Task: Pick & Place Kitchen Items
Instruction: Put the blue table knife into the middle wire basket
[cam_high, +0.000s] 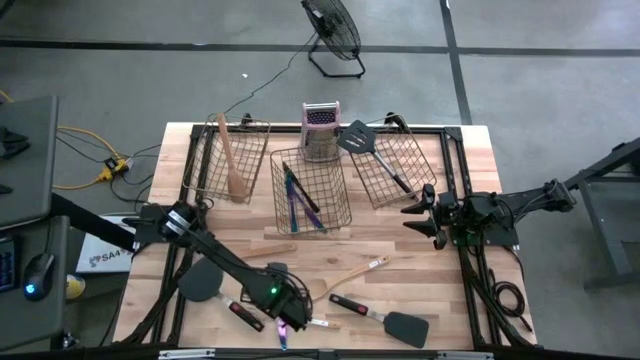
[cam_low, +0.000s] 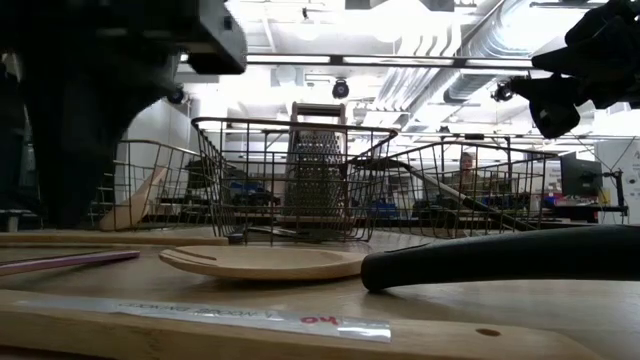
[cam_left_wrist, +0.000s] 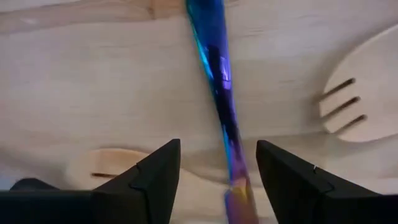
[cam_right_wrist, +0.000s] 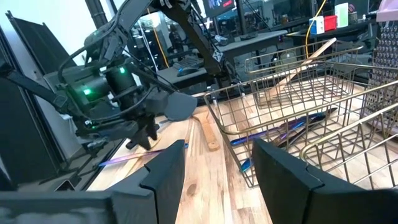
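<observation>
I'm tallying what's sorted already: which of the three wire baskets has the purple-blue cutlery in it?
The middle basket, just in front of the box grater. The left basket holds a wooden utensil instead, and the right basket a black spatula.

Overhead and low views share the grater.

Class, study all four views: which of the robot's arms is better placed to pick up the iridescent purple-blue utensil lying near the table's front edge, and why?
Left. The left claw hangs open right above the iridescent utensil, fingers either side of it. The right claw waits open far off, beside the right basket.
</observation>
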